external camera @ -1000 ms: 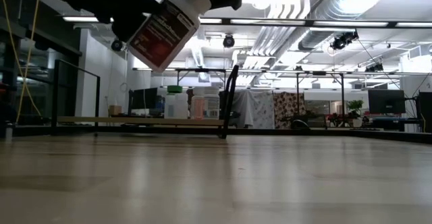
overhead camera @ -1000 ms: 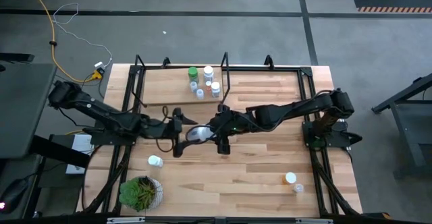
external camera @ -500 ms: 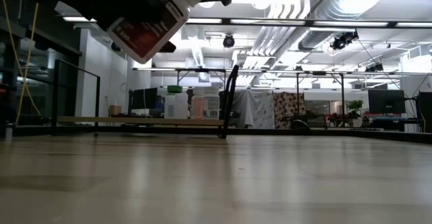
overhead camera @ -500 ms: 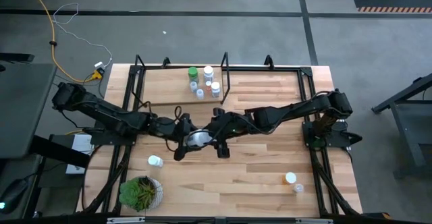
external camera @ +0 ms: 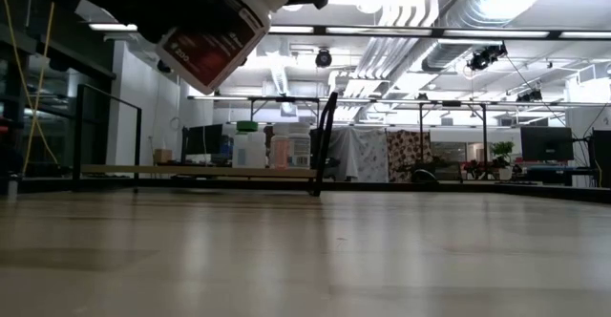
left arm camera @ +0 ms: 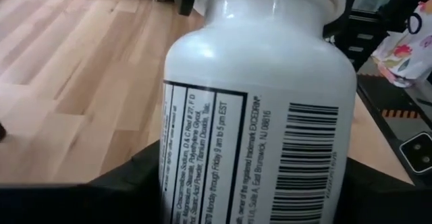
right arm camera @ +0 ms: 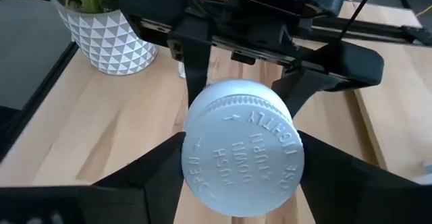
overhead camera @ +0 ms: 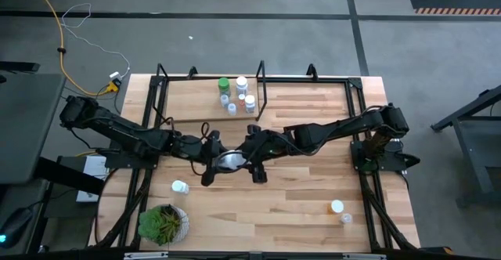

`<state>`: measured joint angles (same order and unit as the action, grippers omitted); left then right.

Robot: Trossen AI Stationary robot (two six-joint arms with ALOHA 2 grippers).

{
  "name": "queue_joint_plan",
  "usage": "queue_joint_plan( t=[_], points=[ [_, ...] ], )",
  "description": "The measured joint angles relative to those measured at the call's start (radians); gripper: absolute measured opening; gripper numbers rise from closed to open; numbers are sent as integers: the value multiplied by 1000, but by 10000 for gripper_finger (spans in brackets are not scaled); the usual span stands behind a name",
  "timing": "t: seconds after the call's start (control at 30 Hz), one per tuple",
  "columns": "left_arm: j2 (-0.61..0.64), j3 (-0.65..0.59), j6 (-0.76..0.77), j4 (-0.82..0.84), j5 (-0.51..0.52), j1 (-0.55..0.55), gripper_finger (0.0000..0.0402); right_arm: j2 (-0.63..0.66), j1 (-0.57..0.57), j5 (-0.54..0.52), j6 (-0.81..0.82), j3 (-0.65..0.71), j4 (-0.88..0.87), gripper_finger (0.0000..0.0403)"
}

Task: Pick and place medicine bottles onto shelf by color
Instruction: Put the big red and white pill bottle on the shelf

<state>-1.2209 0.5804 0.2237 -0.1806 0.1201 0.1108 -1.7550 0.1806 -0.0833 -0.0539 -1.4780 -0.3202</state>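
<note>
I've got both grippers pinching one white Excedrin bottle (overhead camera: pixel 228 158) mid-air: right gripper (right arm camera: pixel 243 158) on its cap, left gripper (overhead camera: pixel 210 157) on its body; potted plant (overhead camera: pixel 163 223) nearby.

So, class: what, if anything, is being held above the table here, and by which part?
A large white bottle, tilted in mid-air. The right gripper grips its cap; the left gripper closes around its body.

Two dark, jointed arms (overhead camera: pixel 125 135), black cabling.
</note>
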Motion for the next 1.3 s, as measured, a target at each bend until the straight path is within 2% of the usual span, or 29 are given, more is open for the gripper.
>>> queue_joint_plan(
  t=[0.17,0.4,0.53,0.63,0.73,0.83,0.93,1.03,1.1,1.3],
  points=[
    [18,0,-37,25,37,-1,212,15,0,-53,-7,-1,-40,250],
    [141,0,-23,206,139,0,209,85,0,-129,16,-2,-212,251],
    [230,-9,10,243,263,8,208,127,0,-143,82,27,-305,252],
    [308,-34,43,214,392,26,208,161,5,-163,128,132,-295,252],
    [377,-76,86,187,563,50,207,209,9,-180,177,279,-207,252],
    [420,-145,110,62,744,69,207,257,10,-183,223,444,-44,252],
    [405,-228,114,-148,860,61,208,300,10,-198,252,579,166,252],
    [334,-288,126,-288,931,26,208,321,10,-208,254,660,358,252],
    [286,-304,163,-304,995,-1,208,323,10,-222,236,679,452,252],
    [95,-293,225,-328,1031,-84,208,324,10,-258,168,652,528,252]
  ],
)
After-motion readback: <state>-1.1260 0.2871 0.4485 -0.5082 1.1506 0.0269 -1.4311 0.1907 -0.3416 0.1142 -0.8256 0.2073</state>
